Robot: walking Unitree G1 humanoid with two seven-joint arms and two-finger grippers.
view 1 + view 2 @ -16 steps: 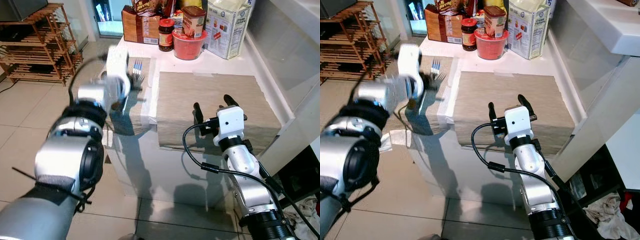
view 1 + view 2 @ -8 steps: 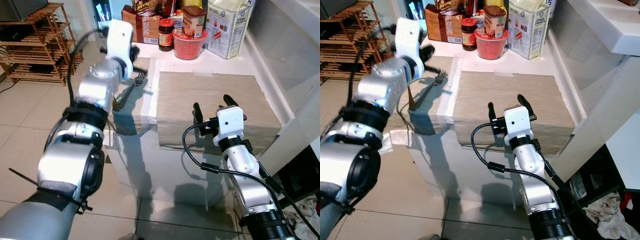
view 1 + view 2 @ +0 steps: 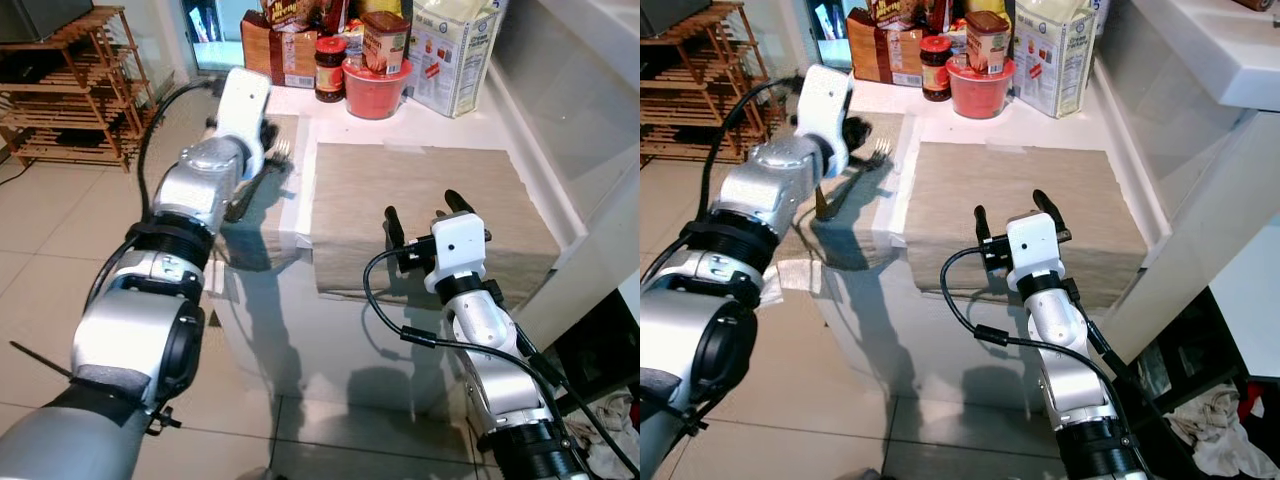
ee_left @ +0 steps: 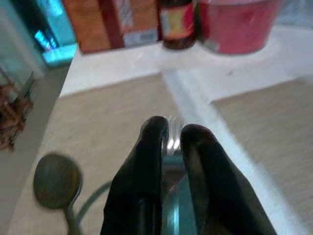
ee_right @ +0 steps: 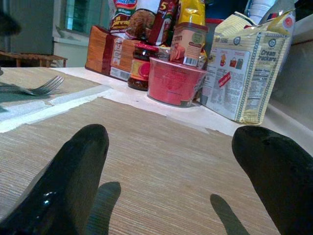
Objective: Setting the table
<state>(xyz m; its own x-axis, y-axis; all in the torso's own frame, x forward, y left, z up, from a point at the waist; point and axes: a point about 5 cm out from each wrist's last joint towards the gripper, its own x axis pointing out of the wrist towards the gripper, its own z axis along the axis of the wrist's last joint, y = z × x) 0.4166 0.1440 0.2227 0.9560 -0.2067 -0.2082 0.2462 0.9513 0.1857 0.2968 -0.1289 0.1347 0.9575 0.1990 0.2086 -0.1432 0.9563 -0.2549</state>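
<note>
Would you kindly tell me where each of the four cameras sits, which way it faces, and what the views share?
Left and right eye views: head stereo pair, looking forward and down at the white counter with two beige woven placemats; both silver arms show.
Left wrist view: looks along the left gripper, shut above a silver fork, towards a dark spoon.
Right wrist view: looks along the open right gripper over the larger mat.
Shared: red plastic tub, dark jar.

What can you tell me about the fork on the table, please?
The fork is silvery metal, with its tines pointing toward the boxes and jars at the back. It lies on the left beige placemat, beside the larger mat. The left gripper has its black fingers closed above the fork. A spoon lies nearby.
</note>
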